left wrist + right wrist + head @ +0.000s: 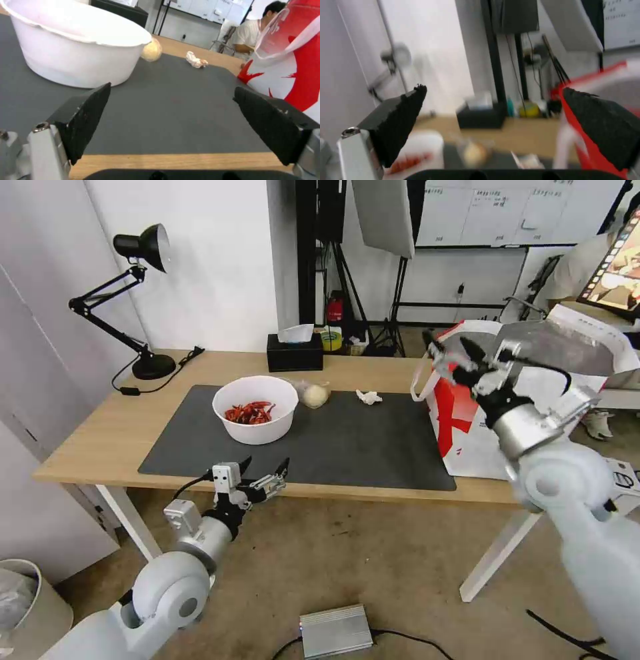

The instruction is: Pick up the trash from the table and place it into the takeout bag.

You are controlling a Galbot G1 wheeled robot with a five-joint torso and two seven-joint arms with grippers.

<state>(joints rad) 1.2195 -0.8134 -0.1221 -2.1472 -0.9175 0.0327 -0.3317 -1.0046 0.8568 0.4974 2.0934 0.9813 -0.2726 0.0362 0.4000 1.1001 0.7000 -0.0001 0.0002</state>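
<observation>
On the dark mat of the table [93, 437] stands a white bowl [255, 409] of red chilli scraps. A clear bag with a pale bun [313, 395] lies just behind it, and a crumpled white tissue [369, 397] lies farther right. The takeout bag [467, 430], white with red panels and foil lining, stands at the table's right end. My left gripper [265, 468] hangs open at the table's front edge, below the bowl [73, 47], empty. My right gripper [453, 348] is open and empty, raised above the takeout bag's left rim.
A black tissue box [295, 352] and a black desk lamp [137, 300] stand at the back of the table. A silver box [335, 631] lies on the floor. A grey bin [27, 607] stands at the lower left. Tripods and a whiteboard fill the room behind.
</observation>
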